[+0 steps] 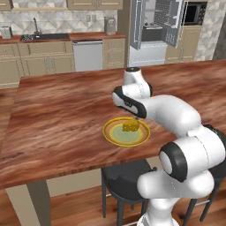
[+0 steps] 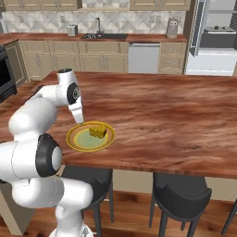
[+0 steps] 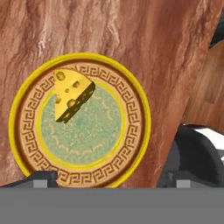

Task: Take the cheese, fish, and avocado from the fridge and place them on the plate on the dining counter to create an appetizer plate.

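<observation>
The plate [image 1: 115, 134] sits on the dining counter [image 1: 57, 119] close to the near edge, roughly midway along the visible length of that edge. In the hand view the plate [image 3: 131, 144] shows a yellow rim, a brown key-pattern band and a pale green centre.

The cheese [image 1: 130, 126] lies on the plate, in the half farther from the near edge of the counter. In the hand view the cheese [image 3: 72, 94] occupies the upper left part of the plate, overlapping the patterned band and the green centre, with its speckled yellow face up and its dark cut side toward the plate centre. In the right base view the cheese [image 2: 97, 132] rests toward the right side of the plate [image 2: 76, 141].

The gripper [image 3: 113, 178] hangs above the plate with its jaws spread wide. The two fingertips [image 3: 40, 179] stand far apart at the bottom of the hand view, and nothing is between them. The cheese lies clear of the fingertips, apart from both, beyond the left one.

At the back of the kitchen, past the far edge of the counter, the fridge [image 1: 156, 26] stands with its doors open
</observation>
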### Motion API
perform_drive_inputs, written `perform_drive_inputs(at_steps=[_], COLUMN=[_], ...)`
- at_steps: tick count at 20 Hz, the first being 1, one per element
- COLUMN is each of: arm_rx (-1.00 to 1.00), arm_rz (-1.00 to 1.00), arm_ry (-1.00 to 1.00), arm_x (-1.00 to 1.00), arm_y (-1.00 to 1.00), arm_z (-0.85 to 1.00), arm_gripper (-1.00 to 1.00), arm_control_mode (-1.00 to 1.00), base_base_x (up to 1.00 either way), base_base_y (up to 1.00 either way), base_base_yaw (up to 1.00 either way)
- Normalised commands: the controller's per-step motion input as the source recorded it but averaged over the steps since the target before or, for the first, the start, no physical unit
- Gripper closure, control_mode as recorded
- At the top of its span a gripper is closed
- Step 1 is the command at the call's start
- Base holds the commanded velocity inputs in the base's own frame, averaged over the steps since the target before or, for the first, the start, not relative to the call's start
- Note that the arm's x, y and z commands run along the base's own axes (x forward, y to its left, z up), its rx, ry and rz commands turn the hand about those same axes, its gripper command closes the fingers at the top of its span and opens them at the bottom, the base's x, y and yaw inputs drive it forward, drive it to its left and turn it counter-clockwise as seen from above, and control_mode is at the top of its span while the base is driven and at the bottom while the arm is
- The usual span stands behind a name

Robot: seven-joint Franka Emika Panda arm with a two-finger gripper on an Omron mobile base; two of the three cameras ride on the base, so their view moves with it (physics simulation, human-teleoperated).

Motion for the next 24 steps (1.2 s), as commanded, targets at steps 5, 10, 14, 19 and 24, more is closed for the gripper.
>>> perform_drive_inputs(at_steps=[5, 10, 14, 19, 24], arm_rx=[0.01, -0.05, -0.04, 0.00, 0.00], arm_rz=[0.27, 0.43, 0.49, 0.32, 0.01], arm_ry=[0.00, 0.00, 0.02, 0.09, 0.00], arm_x=[-1.00, -1.00, -0.82, -0.24, 0.00], arm_y=[-0.33, -0.15, -0.18, -0.05, 0.00], arm_z=[0.39, 0.03, -0.01, -0.05, 0.00], arm_gripper=[-1.00, -1.00, -1.00, -1.00, -1.00], arm_control_mode=[-1.00, -1.00, -1.00, -1.00, 1.00], base_base_x=[0.00, 0.00, 0.00, 0.00, -0.39], base_base_y=[0.00, 0.00, 0.00, 0.00, 0.34], base_base_yaw=[0.00, 0.00, 0.00, 0.00, 0.02])
